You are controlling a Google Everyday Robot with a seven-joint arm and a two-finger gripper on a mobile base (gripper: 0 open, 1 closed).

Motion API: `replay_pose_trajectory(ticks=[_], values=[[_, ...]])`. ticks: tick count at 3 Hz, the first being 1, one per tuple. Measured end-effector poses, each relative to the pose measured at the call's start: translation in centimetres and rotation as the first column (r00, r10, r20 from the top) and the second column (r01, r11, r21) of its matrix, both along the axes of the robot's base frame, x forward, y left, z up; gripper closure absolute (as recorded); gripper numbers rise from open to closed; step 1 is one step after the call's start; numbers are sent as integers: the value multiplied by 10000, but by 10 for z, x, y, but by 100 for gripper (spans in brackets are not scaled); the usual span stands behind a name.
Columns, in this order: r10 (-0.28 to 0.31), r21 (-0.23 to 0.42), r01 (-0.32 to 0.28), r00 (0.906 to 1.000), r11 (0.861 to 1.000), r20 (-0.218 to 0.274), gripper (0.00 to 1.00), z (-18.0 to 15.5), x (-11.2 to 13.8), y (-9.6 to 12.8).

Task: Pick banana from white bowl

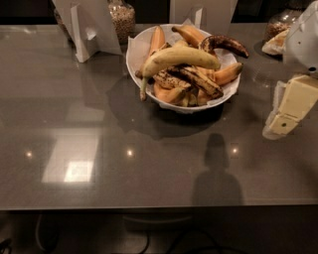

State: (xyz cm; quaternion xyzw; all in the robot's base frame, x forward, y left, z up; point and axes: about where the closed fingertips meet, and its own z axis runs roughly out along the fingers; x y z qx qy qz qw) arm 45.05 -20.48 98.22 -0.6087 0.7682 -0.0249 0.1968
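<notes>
The banana (181,57) lies on top of the heap in the white bowl (171,104), its long pale body running across the bowl and its thin stem drooping over the left rim. Nothing holds it, so by my reading the pick is not yet begun: reach, grasp and lift are all left.

Under and around it in the bowl lie blackened bananas (194,77) and smaller orange ones (158,39), touching it from below, so a grasp from above looks the clearest way in.

The gripper (284,116) hangs to the right of the bowl, well apart from it and above the table (99,149); its fingers are apart.

Behind the bowl to the left stand a white card stand (87,25) and a glass jar (122,20); another stand (203,12) rises just behind the rim. These crowd the far side. In front of the bowl the table runs to its near edge.
</notes>
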Motion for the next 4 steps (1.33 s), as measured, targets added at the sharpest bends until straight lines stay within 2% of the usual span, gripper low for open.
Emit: replay_pose_trajectory(ticks=[1,2,3,4], values=[[719,753,-783,9938,9941,844,0,14,25,30],[1321,1391,-1547,9784,9781,1587,0,24,50,58],[1875,1727,-2296,9550,9578,2298,0,29,76,84],[2114,2132,-2762,9356,9372,2829,0,32,97,104]])
